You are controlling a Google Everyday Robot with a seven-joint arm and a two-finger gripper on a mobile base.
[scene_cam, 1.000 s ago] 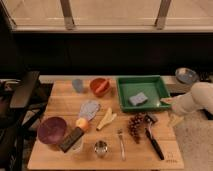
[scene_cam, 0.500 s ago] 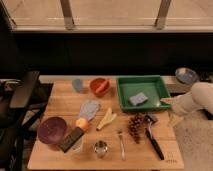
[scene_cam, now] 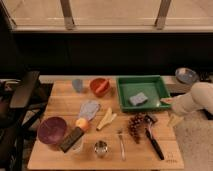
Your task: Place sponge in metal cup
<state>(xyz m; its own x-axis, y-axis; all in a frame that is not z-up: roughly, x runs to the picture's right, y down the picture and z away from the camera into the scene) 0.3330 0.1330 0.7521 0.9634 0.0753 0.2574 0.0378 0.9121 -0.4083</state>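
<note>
Sponge [scene_cam: 138, 98]: lies flat inside the green tray [scene_cam: 142, 78].
Metal cup [scene_cam: 101, 148]: upright on the wooden table [scene_cam: 62, 102], well apart from the tray, off its front-left.
Gripper [scene_cam: 169, 106]: just beside the tray's front-right corner, fingers apart, holding nothing.

You'll find your gripper [scene_cam: 169, 110] at the wooden counter's [scene_cam: 60, 104] right edge, beside the front right corner of the green rectangular plastic tray [scene_cam: 151, 88]. The small blue-grey rectangular sponge [scene_cam: 138, 98] lies in that tray, just left of the gripper. The small shiny steel cup [scene_cam: 101, 148] stands well to its left, nearer the front.
</note>
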